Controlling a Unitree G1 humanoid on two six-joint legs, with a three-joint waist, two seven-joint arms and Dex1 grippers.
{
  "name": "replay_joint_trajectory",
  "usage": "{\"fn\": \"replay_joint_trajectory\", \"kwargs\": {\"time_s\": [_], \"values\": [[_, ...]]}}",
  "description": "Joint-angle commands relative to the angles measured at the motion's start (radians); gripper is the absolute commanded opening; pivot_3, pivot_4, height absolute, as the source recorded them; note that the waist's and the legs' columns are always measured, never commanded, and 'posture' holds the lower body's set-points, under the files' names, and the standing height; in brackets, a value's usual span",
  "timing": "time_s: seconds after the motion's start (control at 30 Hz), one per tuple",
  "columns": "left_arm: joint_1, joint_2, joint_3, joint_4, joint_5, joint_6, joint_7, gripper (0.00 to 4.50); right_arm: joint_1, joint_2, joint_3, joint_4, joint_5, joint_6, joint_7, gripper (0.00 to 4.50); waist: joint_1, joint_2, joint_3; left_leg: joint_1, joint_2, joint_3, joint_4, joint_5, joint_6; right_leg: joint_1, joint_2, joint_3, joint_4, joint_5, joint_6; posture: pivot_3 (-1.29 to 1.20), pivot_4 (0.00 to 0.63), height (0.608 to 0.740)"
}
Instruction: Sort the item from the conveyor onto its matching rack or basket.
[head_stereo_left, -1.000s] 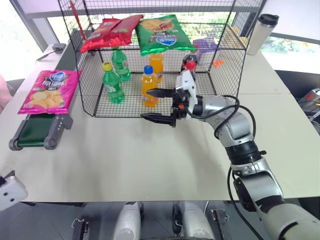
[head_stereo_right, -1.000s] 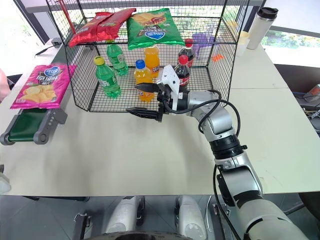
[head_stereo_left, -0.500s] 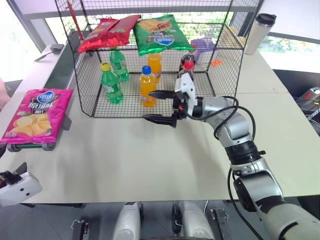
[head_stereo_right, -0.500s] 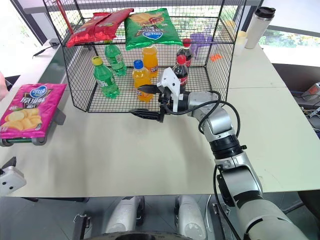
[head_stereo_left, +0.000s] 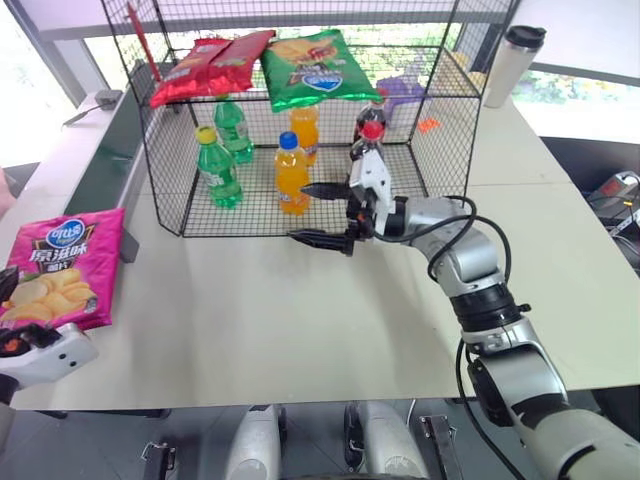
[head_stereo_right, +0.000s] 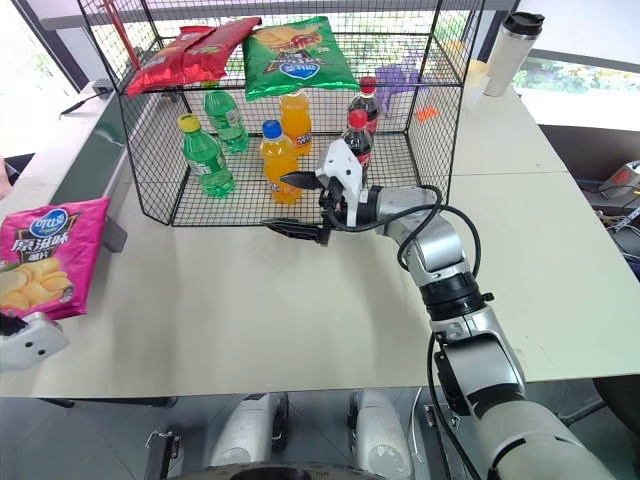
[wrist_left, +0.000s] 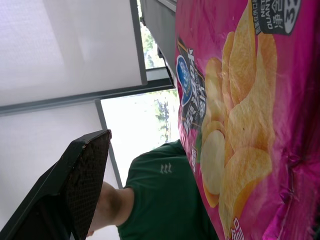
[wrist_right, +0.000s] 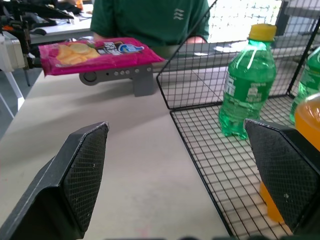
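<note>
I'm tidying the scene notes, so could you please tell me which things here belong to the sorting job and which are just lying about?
Part of the job:
- pink chip bag, at the conveyor's near end
- black wire rack
- left tool, open, by the bag
- right tool, open, at the rack's front

Just lying about:
- travel mug on the table
- person in a green shirt

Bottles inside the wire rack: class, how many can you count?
6: two green at the left, two orange in the middle, two red-capped cola at the right. More may be hidden.
</note>
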Motion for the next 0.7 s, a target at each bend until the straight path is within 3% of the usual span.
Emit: {"fn": "replay_joint_trajectory", "kwargs": {"time_s": [0.03,0.13,0.37,0.6,0.7], "values": [[-0.015,0.018,-0.013,0.003,0.012,0.02,0.017,4.2,0.0,-0.003,-0.02,-0.031,0.001,-0.017,-0.009,4.5,0.0,0.0,0.0,0.0,0.0,0.0,0.0,0.0,0.0,0.0,0.0,0.0,0.0,0.0,0.0,0.0,0.15,0.74],[-0.024,0.025,-0.031,0.004,0.008,0.025,0.013,3.19,0.002,-0.004,-0.023,-0.032,-0.003,-0.019,-0.017,4.5,0.0,0.0,0.0,0.001,0.0,0.0,0.0,0.0,0.0,0.0,0.0,0.0,0.001,0.0,0.0,0.0,0.15,0.74],[0.001,0.023,-0.024,-0.009,0.008,0.037,0.014,0.13,0.013,-0.009,-0.024,-0.029,-0.009,-0.03,-0.026,4.5,0.0,0.0,0.0,0.001,0.0,0.0,0.0,0.0,0.0,0.0,0.0,0.0,0.001,0.0,0.0,0.0,0.15,0.74],[0.013,0.022,0.099,-0.119,-0.112,0.138,-0.096,0.05,0.014,-0.004,-0.024,-0.007,-0.011,-0.041,-0.026,4.5,0.001,0.0,0.0,0.001,0.001,0.0,0.0,0.0,0.0,0.0,0.0,0.0,0.001,0.0,0.0,0.0,0.15,0.74],[-0.004,0.13,0.229,-0.201,-0.287,0.208,-0.314,0.05,0.004,-0.011,-0.034,0.021,-0.013,-0.049,-0.024,4.5,0.003,-0.003,-0.001,0.001,0.002,0.0,0.001,0.0,0.0,0.0,0.001,-0.001,0.001,0.0,-0.001,0.0,0.15,0.74]]}}
